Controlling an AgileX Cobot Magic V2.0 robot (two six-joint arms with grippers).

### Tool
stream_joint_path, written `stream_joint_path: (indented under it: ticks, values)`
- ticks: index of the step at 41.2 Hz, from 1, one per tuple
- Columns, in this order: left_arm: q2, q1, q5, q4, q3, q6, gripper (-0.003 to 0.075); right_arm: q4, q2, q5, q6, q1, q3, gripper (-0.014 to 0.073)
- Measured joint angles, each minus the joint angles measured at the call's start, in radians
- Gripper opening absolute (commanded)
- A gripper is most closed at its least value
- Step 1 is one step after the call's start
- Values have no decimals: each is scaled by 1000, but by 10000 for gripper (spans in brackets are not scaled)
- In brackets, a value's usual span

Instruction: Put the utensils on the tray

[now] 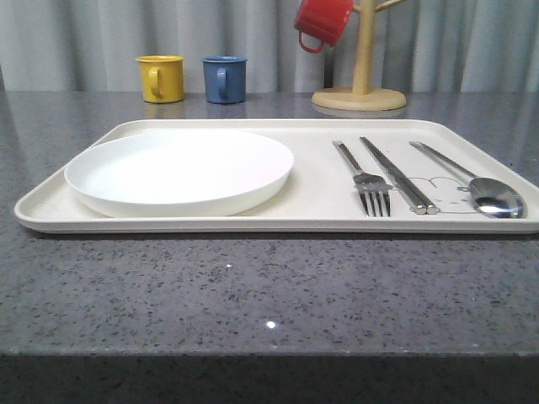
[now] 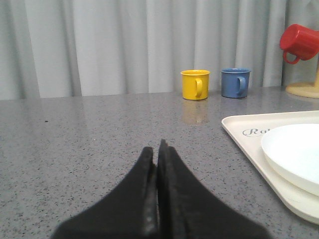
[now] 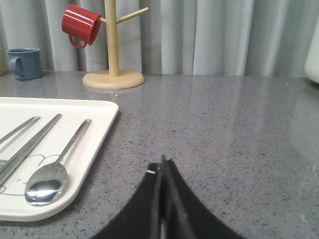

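Observation:
The cream tray lies across the grey table. On its left half sits the round white plate. On its right half lie the fork, the pair of chopsticks and the spoon, side by side. My left gripper is shut and empty over bare table, left of the tray and the plate. My right gripper is shut and empty over bare table, right of the tray and the spoon.
A yellow mug and a blue mug stand behind the tray. A red mug hangs on a wooden mug tree at the back right. A grey curtain closes the back. The table's front edge runs near the camera.

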Motion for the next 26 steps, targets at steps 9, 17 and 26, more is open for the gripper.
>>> stream_joint_path:
  ticks: [9,17,26]
  values:
    - [0,0,0,0,0,0,-20,0,0,-11,0,0,0,-67]
    - [0,0,0,0,0,0,-20,0,0,-11,-2,0,0,-67]
    - [0,0,0,0,0,0,-20,0,0,-13,-4,0,0,-67]
